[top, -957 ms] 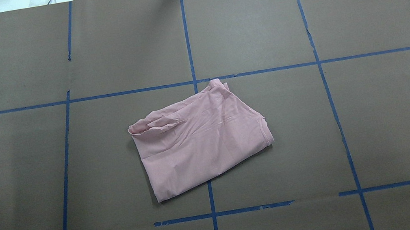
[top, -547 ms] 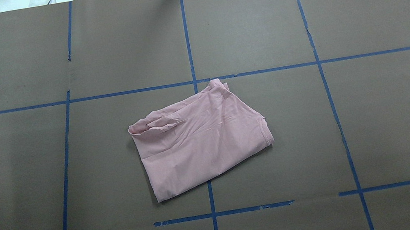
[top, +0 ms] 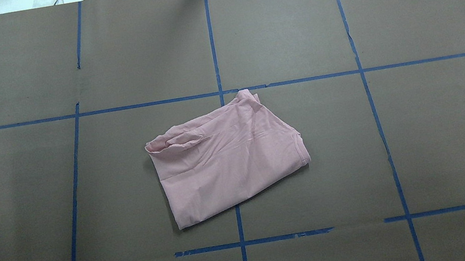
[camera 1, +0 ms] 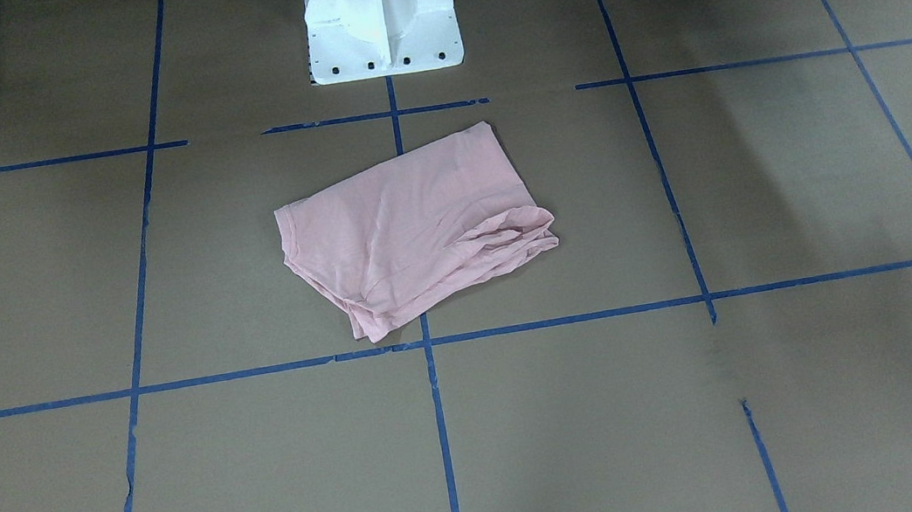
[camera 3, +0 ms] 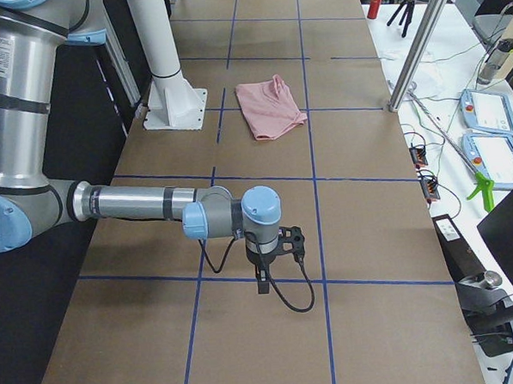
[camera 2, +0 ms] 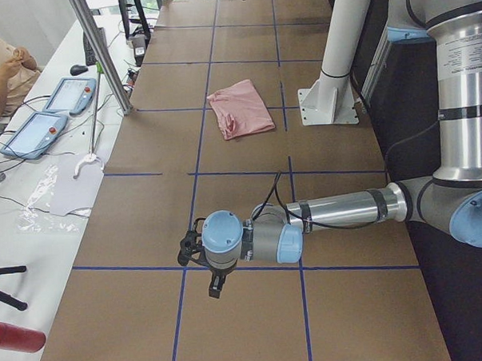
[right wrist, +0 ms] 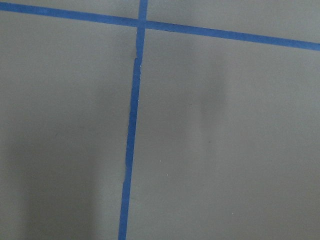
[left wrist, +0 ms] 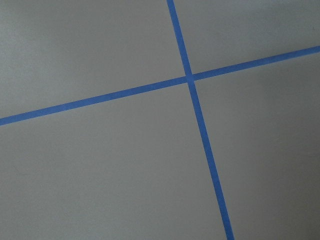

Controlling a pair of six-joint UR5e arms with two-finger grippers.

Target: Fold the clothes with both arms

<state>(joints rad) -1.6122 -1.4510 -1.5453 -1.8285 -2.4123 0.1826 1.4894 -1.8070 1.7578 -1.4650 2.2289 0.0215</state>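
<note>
- One T-shirt [top: 227, 159], pale pink, folded into a compact, roughly four-sided packet with a plain pink surface up. We find it about midway between the table's two ends, somewhat nearer the robot-side edge than the operators' edge. It lies askew across the central tape line.
- Its far corner just reaches the cross line of tape. The end toward the robot's left is rolled and rumpled, and stacked layers show along the side facing the operators' edge. A stitched band runs down the end toward the robot's right; we think it a hem, though the view is too coarse to be sure.
- One table [top: 448, 138], covered in brown paper and marked off by blue tape lines [top: 372, 145] into a grid.
- One white pedestal base [camera 1: 380, 15] at the middle of the robot-side edge, near the shirt but not touching it.
- One left arm [camera 2: 338, 212], stretched low over the table toward its left end, well apart from the shirt.
- One left gripper [camera 2: 216, 287], pointing down over a tape line. We cannot tell how its jaws stand.
- One right arm [camera 3: 136, 201], stretched likewise toward the right end.
- One right gripper [camera 3: 263, 282], pointing down by a tape line. We cannot tell its jaw state either.
- Both wrist views show only brown paper and crossing tape.
</note>
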